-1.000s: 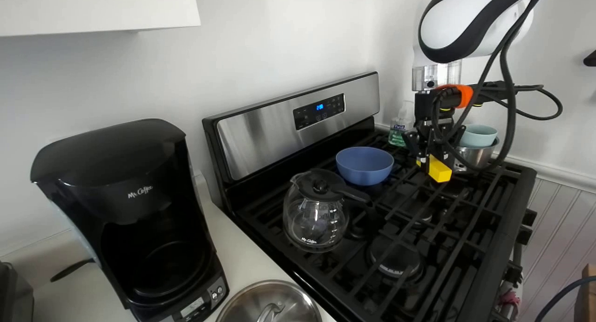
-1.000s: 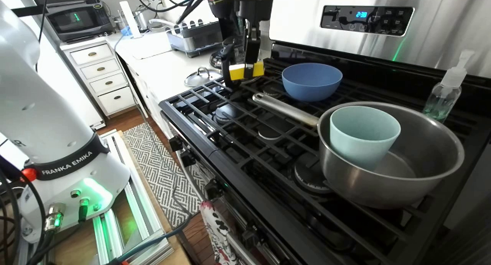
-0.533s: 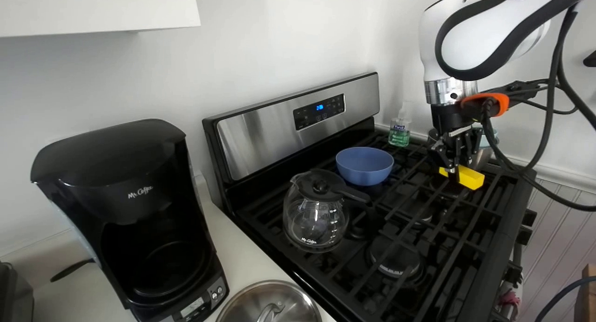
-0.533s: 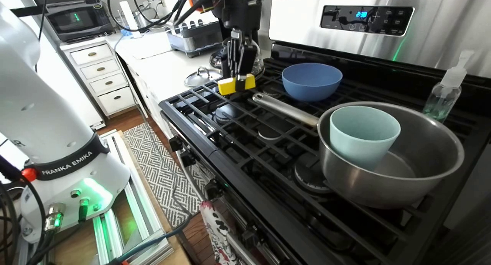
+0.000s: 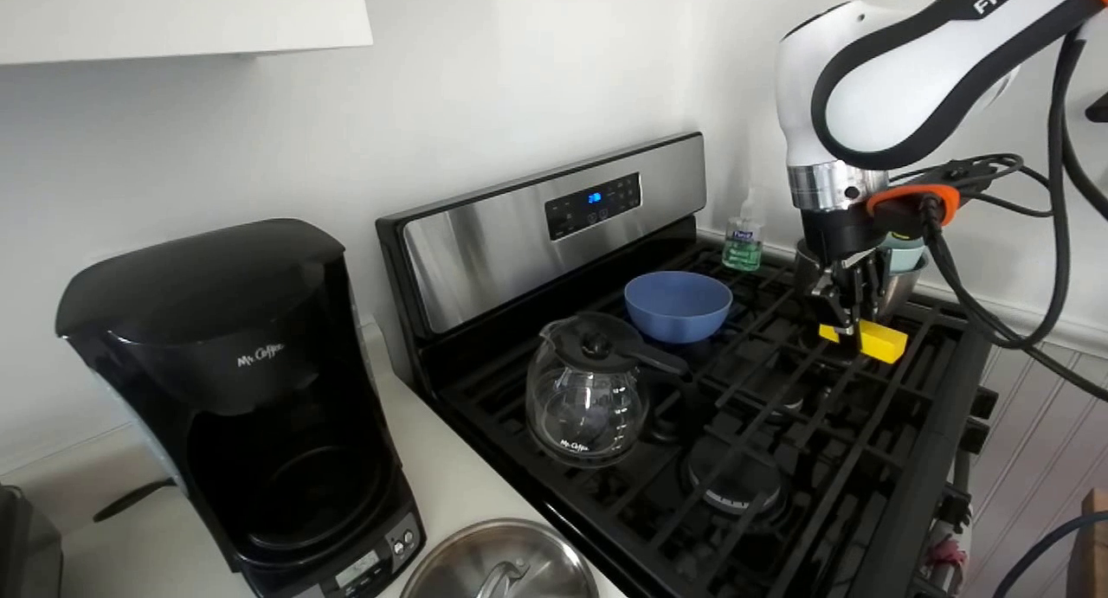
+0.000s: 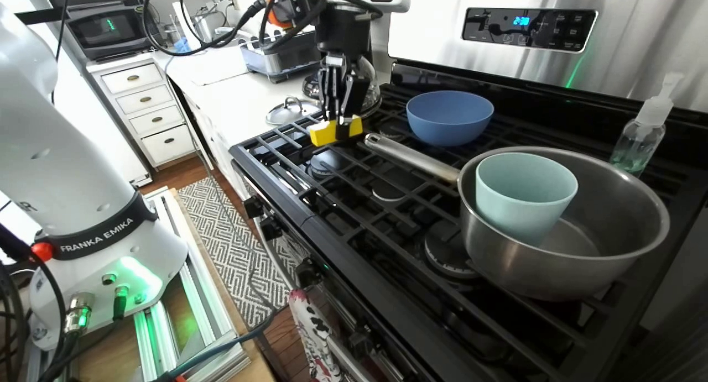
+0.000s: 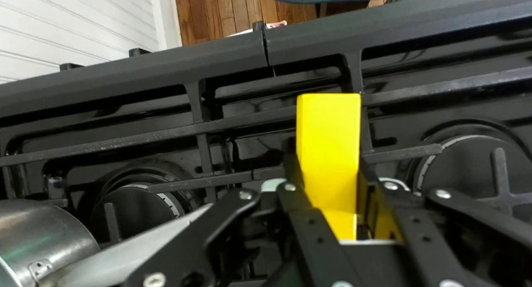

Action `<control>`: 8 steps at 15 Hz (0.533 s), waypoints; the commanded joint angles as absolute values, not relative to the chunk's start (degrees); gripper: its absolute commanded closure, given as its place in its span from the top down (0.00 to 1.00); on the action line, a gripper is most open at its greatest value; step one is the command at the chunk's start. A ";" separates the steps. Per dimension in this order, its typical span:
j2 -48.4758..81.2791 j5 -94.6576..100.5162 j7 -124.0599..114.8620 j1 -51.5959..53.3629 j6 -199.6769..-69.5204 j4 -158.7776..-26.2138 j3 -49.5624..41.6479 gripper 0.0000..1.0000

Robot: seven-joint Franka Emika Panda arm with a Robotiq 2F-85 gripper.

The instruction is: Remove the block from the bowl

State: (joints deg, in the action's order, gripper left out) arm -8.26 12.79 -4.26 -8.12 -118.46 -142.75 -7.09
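The yellow block is held between my gripper's fingers, away from the blue bowl. My gripper is shut on it and points down over the stove's front half. In an exterior view the block sticks out on both sides of the gripper's finger. It is low over the grate; I cannot tell whether it touches. In the wrist view the block stands out lengthwise between the fingertips. The blue bowl stands empty on the rear grate, also in an exterior view. It is out of the wrist view.
The steel pan holds a light green cup, and its handle points toward the gripper. The glass carafe, a soap bottle, the coffee maker and a pan lid stand around the stove grate.
My gripper has moved down and toward the stove's front edge, with the block still in its fingers. The blue bowl and the pan have not moved.
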 commanded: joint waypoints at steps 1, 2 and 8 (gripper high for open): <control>-6.56 16.31 1.98 -6.91 -121.90 -144.62 -6.06 0.08; -6.07 16.22 4.40 -6.60 -123.95 -145.43 -6.07 0.08; -4.12 15.77 7.98 -6.11 -139.16 -150.86 -5.92 0.08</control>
State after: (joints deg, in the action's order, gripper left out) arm -4.38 15.98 7.22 -6.32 -133.21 -148.34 -5.89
